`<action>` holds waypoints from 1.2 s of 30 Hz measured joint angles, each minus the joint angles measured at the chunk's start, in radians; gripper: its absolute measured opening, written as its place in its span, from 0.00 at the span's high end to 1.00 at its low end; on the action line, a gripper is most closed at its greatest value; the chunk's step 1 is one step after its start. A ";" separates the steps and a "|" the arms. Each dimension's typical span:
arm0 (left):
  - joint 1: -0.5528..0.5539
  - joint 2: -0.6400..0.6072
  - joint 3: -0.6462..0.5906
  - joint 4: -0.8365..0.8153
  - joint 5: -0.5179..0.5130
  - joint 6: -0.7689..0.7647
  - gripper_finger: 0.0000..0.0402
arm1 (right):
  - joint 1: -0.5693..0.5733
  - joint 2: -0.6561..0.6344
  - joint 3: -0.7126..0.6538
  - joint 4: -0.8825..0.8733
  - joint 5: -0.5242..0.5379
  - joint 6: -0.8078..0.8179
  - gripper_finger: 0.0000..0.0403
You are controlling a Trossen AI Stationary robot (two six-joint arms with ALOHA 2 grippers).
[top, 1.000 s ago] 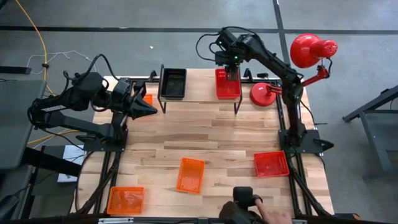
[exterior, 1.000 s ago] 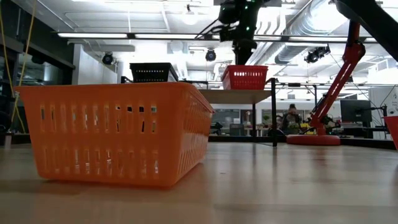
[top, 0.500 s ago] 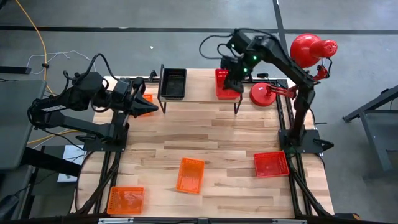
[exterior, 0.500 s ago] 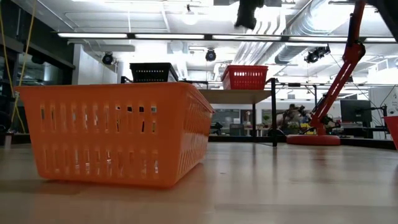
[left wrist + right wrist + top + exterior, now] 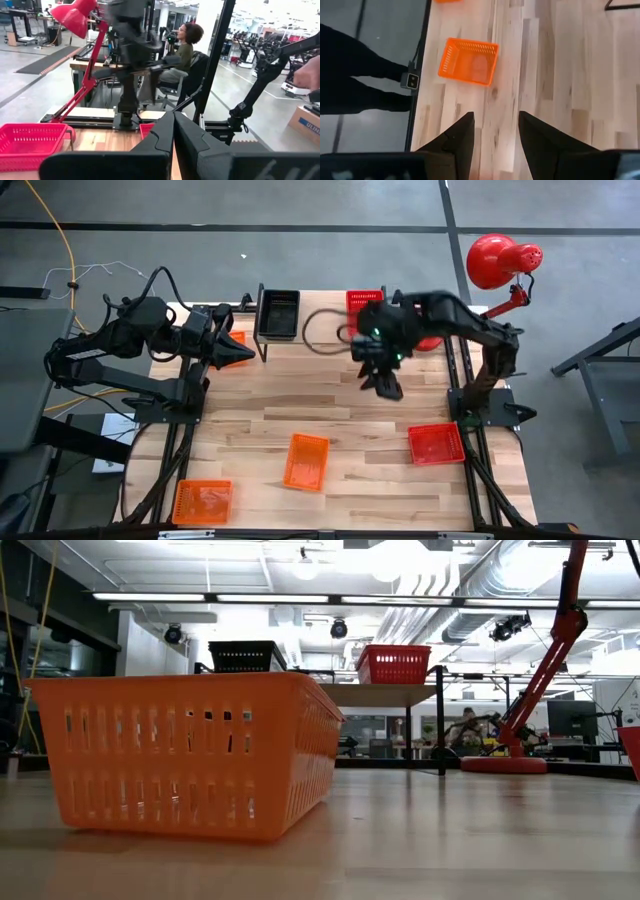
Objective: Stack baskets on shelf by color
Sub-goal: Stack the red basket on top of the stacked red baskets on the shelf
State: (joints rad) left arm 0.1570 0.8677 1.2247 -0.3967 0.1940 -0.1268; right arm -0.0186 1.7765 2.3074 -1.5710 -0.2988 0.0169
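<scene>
The right claw is hanging over the middle of the light-wood bench with its fingers spread apart and nothing between them, as the right wrist view shows. The relation that matters for the next pick is what is lying ahead of it: the nearest loose candidates appear to be the orange rectangular plastic mesh basket toward the front of the bench and to the claw's left, and the pinkish-red mesh basket toward the front and to its right, both well apart from it. The orange one's long axis is running roughly front to back, slightly tilted, so the fingers would likely need to straddle a short wall. A second orange mesh basket is sitting at the far front-left corner, farther off. Behind the claw, the low wooden shelf on black legs is carrying a black mesh basket and a red mesh basket. The left claw is waiting near the shelf's left end, fingers pressed together and empty.
</scene>
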 joint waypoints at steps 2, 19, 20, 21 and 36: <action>0.000 0.000 0.000 0.000 0.000 0.004 1.00 | 0.051 -0.012 0.000 0.000 0.052 0.066 0.65; 0.000 0.000 0.000 -0.002 0.004 0.026 1.00 | 0.503 -0.598 -1.128 0.402 0.191 1.535 0.65; 0.000 0.000 0.000 -0.003 0.004 0.026 1.00 | 0.525 -0.600 -1.166 0.438 0.185 1.599 0.65; 0.000 0.000 0.000 -0.003 0.004 0.026 1.00 | 0.543 -0.599 -1.201 0.466 0.181 1.645 0.65; 0.000 0.000 0.000 -0.002 0.004 0.025 1.00 | 0.581 -0.359 -1.350 0.545 0.294 1.870 0.65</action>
State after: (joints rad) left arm 0.1570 0.8673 1.2247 -0.3988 0.1978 -0.1014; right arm 0.5625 1.4178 0.9577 -1.0262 -0.0048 1.8872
